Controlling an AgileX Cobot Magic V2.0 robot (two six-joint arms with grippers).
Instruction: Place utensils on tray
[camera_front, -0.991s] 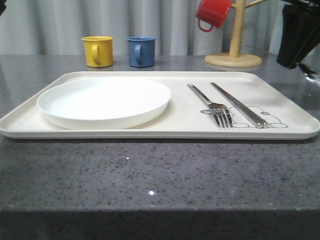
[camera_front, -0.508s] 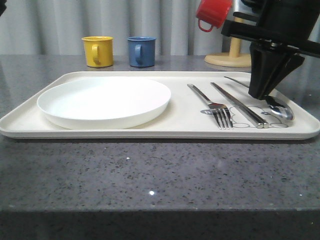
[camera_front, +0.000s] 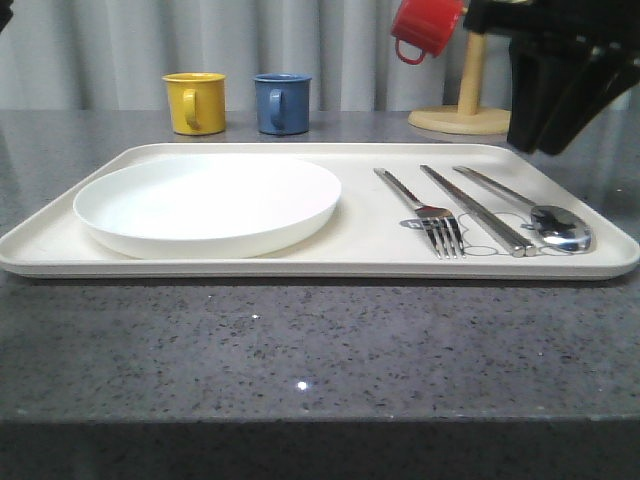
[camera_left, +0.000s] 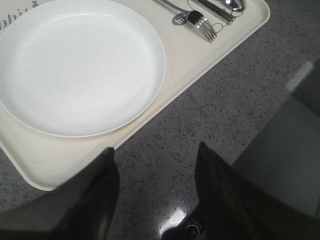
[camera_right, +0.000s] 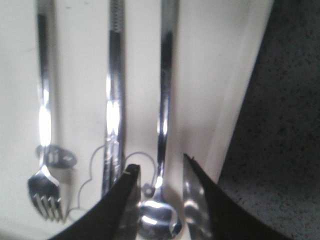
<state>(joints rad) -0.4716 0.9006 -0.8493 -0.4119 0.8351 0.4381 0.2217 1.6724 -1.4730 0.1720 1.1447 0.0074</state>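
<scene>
The cream tray (camera_front: 350, 262) carries a fork (camera_front: 425, 210), a long flat steel piece (camera_front: 478, 210) and a spoon (camera_front: 560, 225), side by side on its right half. My right gripper (camera_front: 538, 148) hangs open above the tray's far right corner, clear of the cutlery. In the right wrist view the open right gripper (camera_right: 160, 164) is above the spoon (camera_right: 162, 100), which lies free beside the flat piece (camera_right: 114, 100) and fork (camera_right: 44, 110). My left gripper (camera_left: 156, 148) is open and empty over the stone table, just off the tray's rim (camera_left: 45, 165).
A round white plate (camera_front: 208, 200) fills the tray's left half. Behind the tray stand a yellow mug (camera_front: 195, 102) and a blue mug (camera_front: 282, 102). A red mug (camera_front: 425, 25) hangs on a wooden rack (camera_front: 468, 100) at the back right.
The right gripper came down over the tray's right side with the spoon, let it go beside the flat piece, and has risen up and to the right. The left arm has not moved.
</scene>
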